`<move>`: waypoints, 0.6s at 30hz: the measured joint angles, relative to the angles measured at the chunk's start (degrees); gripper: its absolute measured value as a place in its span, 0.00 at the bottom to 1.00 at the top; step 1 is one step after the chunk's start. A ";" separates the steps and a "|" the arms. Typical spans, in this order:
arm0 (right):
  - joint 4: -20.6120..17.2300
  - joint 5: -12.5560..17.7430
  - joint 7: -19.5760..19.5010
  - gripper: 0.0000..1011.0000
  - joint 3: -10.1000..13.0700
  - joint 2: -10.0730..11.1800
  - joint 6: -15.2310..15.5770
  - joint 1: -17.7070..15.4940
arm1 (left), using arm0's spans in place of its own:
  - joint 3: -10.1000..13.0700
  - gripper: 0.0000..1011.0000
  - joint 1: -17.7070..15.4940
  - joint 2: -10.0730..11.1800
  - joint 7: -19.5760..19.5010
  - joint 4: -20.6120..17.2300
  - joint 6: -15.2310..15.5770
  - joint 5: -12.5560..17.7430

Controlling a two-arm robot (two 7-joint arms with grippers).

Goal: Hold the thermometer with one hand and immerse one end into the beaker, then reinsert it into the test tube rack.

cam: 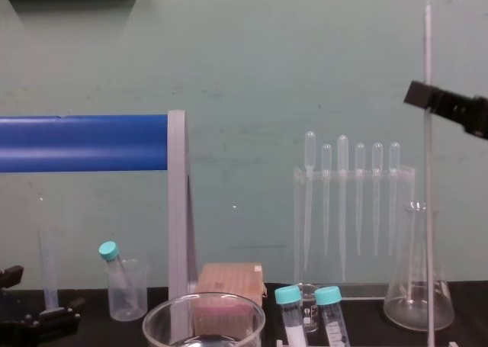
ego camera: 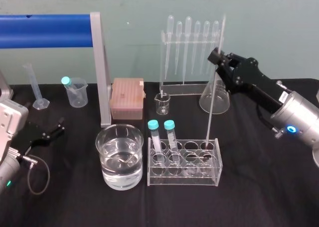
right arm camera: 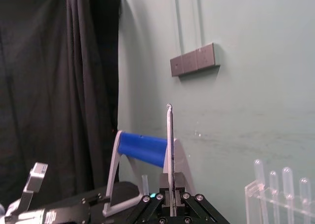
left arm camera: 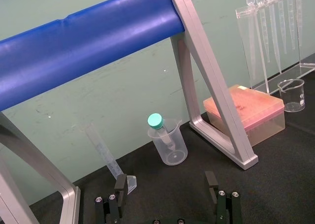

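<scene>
Thermometer (ego camera: 212, 102) at centre right of the head view: who has it, and which step is this? (Desk)

Right tool (ego camera: 218, 58), reaching in from the right edge, is clamped on the rod's upper part. The rod stands nearly upright, its lower end down in a right-hand hole of the test tube rack (ego camera: 182, 182) at lower centre. Left tool (ego camera: 47, 132) sits at lower left above the black worktop (ego camera: 249, 197), fingers spread, holding nothing. (Photographer)

So is the dip done or not? (Desk)

The stills don't settle it. My reading is a grip at the rack, either the lift-out or the return. If the dip is to come, the move calls for a straight pull up until the tip clears the rack. Then comes a carry toward frame left and a slow descent inside the rim of the beaker (ego camera: 99, 152), with no knock on glass. (Photographer)

Containers, biggest first? (Desk)

The beaker, just left of the rack, is roughly half full of clear liquid. The rack carries two teal-capped tubes (ego camera: 156, 137) in its left holes. The conical flask (ego camera: 223, 102) behind the rod looks empty. The small plastic beaker (ego camera: 77, 95) at upper left holds one capped tube, leaning. The small glass beaker (ego camera: 162, 103) at centre appears empty. The measuring cylinder (ego camera: 36, 87) is at far left, contents impossible to tell. (Photographer)
</scene>
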 joint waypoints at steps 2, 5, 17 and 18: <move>0.40 -0.60 0.19 0.06 -0.61 0.06 0.54 0.55 | 0.00 1.00 0.00 0.00 0.00 0.00 0.00 0.00; 0.62 -1.18 0.22 0.06 -1.10 0.34 1.05 0.97 | 0.00 1.00 0.00 0.00 0.00 0.00 0.00 0.00; 2.73 -2.44 1.68 0.06 -2.50 0.49 0.95 2.22 | 0.00 1.00 0.00 0.00 0.00 0.00 0.00 0.00; 2.73 -2.44 1.68 0.06 -2.50 0.49 0.95 2.22 | 0.00 1.00 0.00 0.00 0.00 0.00 0.00 0.00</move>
